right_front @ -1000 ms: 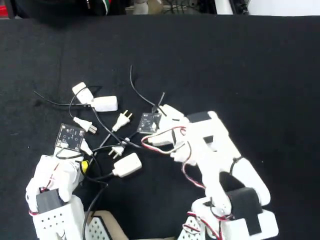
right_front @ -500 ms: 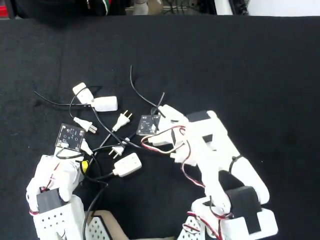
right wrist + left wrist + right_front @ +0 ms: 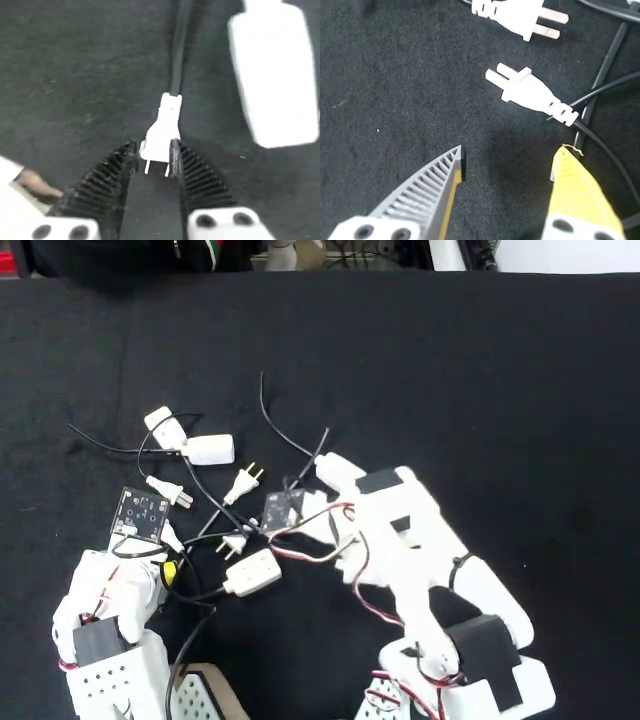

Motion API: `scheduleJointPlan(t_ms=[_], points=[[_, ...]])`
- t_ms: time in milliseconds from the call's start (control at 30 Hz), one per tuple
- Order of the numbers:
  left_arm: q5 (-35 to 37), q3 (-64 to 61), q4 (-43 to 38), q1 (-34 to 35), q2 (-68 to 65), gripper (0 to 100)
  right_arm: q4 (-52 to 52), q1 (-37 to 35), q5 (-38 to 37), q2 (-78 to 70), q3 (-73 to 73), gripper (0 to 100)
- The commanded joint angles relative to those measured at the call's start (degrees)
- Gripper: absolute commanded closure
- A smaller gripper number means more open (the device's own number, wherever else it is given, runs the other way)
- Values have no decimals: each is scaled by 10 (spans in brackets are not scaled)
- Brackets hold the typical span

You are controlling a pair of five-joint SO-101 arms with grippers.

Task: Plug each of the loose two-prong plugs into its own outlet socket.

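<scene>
Plug in hand: a white plug (image 3: 160, 139) sits between my right fingertips with its two prongs facing my wrist camera.
Its lead: a black cord (image 3: 179, 45) runs straight away from the plug's tail across the table.
Right pincer: my right pincer (image 3: 153, 146) is drawn narrow on that plug, with the ribbed black pads (image 3: 110, 175) against both sides of its body.
Nearest socket: a white outlet block (image 3: 272, 70) lies just beside the cord, apart from the plug and from my fingers.
Right arm: my right arm (image 3: 420, 540) stretches from the near edge of the table toward the tangle of leads left of centre.
Other sockets: a second outlet block (image 3: 210, 448) and a third outlet block (image 3: 165, 426) lie close together farther up the table.
Left pincer: my left pincer (image 3: 512, 150) is spread wide and holds nothing, with the grey finger (image 3: 435, 185) and the yellow finger (image 3: 575, 185) well apart.
Ahead of it: a loose plug (image 3: 530, 92) lies flat on the table just beyond the gap and touches neither finger. A farther plug (image 3: 520, 15) lies past it.
Beside that plug: dark cords (image 3: 602, 75) cross near the yellow finger's side.
Left arm: my left arm (image 3: 105, 620) sits at the near left corner.
Table: a black cloth (image 3: 500, 390) covers it.
</scene>
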State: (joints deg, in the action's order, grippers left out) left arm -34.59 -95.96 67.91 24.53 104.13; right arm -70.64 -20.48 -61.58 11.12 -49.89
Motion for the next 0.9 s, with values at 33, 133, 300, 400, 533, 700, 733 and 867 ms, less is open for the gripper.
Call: scheduleJointPlan(t_ms=[33, 133, 300, 400, 533, 700, 733, 867], points=[[-4, -4, 4, -8, 2, 715, -43, -31, -3, -3, -37, 896], [-4, -4, 4, -8, 2, 715, -61, -40, -2, 12, -37, 896], [-4, -4, 4, -8, 2, 715, -71, -36, 1, 88, -35, 896], [-5, -4, 4, -8, 2, 715, -38, -13, 23, 114, -34, 896], [-5, -4, 4, -8, 2, 715, 14, 37, 42, 96, -36, 896], [-5, -4, 4, -8, 2, 715, 36, 52, 80, 57, -45, 896], [-5, -4, 4, -8, 2, 715, 36, 52, 87, 52, -49, 896], [-5, -4, 4, -8, 2, 715, 36, 31, 113, 51, -71, 896]])
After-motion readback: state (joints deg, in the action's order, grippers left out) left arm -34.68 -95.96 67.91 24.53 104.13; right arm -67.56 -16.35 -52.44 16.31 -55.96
